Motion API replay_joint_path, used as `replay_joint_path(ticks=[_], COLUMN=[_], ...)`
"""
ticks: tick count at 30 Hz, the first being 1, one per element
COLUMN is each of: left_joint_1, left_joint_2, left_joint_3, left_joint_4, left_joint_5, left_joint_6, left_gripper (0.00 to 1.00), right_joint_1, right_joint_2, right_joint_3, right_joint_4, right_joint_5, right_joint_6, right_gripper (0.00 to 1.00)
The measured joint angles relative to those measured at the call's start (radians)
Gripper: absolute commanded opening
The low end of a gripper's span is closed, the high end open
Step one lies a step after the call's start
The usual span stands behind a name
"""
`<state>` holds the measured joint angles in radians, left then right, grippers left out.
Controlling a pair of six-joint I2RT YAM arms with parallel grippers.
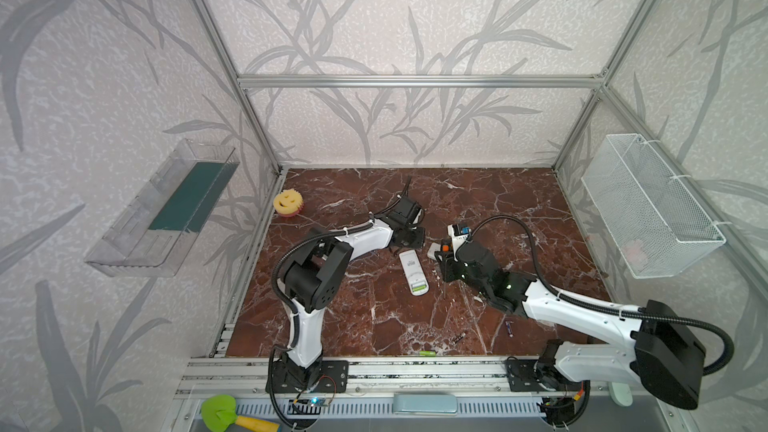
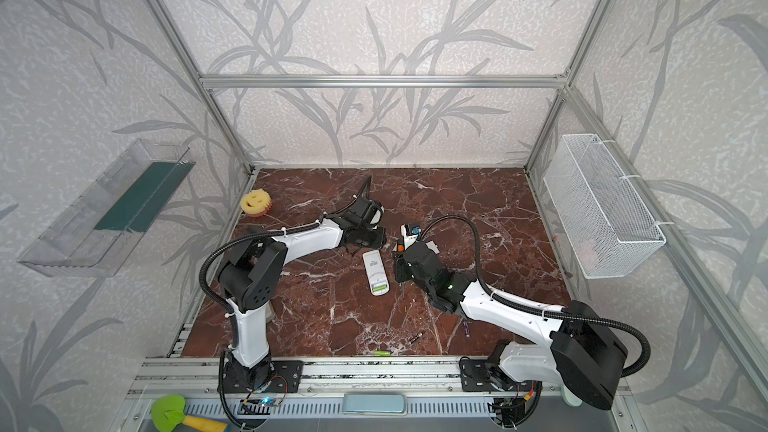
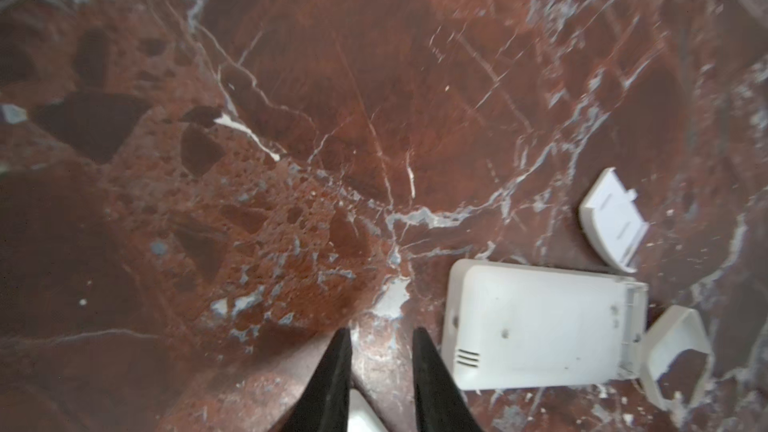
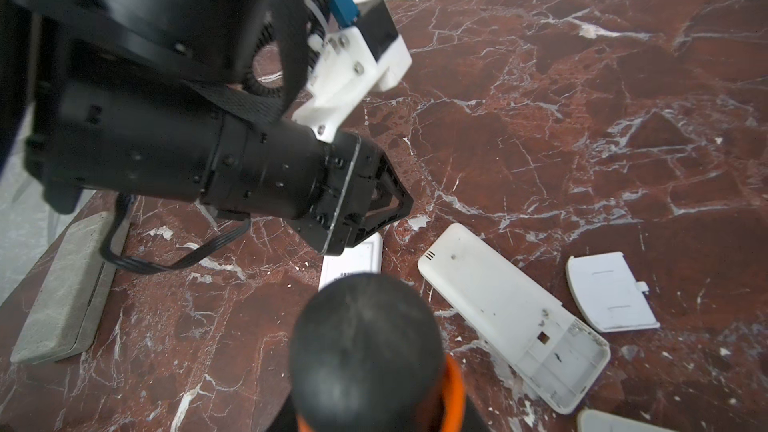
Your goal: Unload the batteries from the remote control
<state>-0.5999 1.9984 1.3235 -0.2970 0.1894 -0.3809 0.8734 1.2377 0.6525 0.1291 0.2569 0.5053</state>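
Note:
A white remote control point(image 1: 412, 270) lies mid-table with a lime green battery point(image 1: 418, 285) in its open near end, seen in both top views. Loose batteries lie near the front edge: a green one point(image 1: 427, 353), a dark one point(image 1: 459, 337) and a purplish one point(image 1: 509, 328). My left gripper point(image 3: 380, 332) hovers over the remote's far end point(image 4: 353, 261), its jaws a narrow gap apart with nothing between them. My right gripper point(image 1: 445, 259) is shut on the orange-and-black screwdriver point(image 4: 365, 359), whose handle hides its fingers.
A second white remote point(image 4: 498, 305) lies back up with its compartment empty, its loose lid point(image 4: 611, 292) beside it. A grey slab point(image 4: 62, 292) lies by the left arm. A smiley sponge point(image 1: 286, 202) sits at the back left. A wire basket point(image 1: 648, 209) hangs on the right wall.

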Motion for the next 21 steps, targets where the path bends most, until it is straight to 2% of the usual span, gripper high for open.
replay_joint_path(ticks=[7,15,21], left_joint_1=[-0.010,-0.016,-0.017], left_joint_2=[0.018,-0.095,-0.187], left_joint_3=[0.027,-0.095,-0.201], left_joint_4=[-0.118,-0.155,-0.151], left_joint_5=[-0.018,-0.051,-0.071], left_joint_6=[0.058,0.052,0.002], left_gripper=[0.27,0.27,0.43], right_joint_1=[0.000,-0.007,-0.008], right_joint_2=[-0.011,-0.010,0.008], right_joint_3=[-0.008,-0.011,-0.010], right_joint_4=[0.000,0.002,0.005], right_joint_5=[0.005,0.006,0.056], right_joint_6=[0.006,0.028,0.042], right_gripper=[0.00,0.00,0.00])
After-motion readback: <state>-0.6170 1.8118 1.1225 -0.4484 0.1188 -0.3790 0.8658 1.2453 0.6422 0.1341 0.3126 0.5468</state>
